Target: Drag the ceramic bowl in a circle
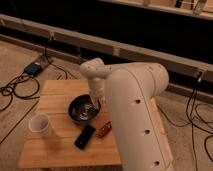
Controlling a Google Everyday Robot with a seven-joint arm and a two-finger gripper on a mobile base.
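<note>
The ceramic bowl (pixel 82 110) is round, shallow and dark glossy, with a lighter speckled inside. It sits near the middle of the wooden table (pixel 55 92). My gripper (pixel 93 105) reaches down from the big white arm (pixel 135 115) into the bowl's right side, at its inner rim. The arm hides the table's right part.
A white cup (pixel 40 126) stands at the table's front left. A black flat device (pixel 85 136) and a small reddish-brown object (pixel 104 130) lie in front of the bowl. Cables and a small box (pixel 34 68) lie on the floor to the left. A dark wall runs behind.
</note>
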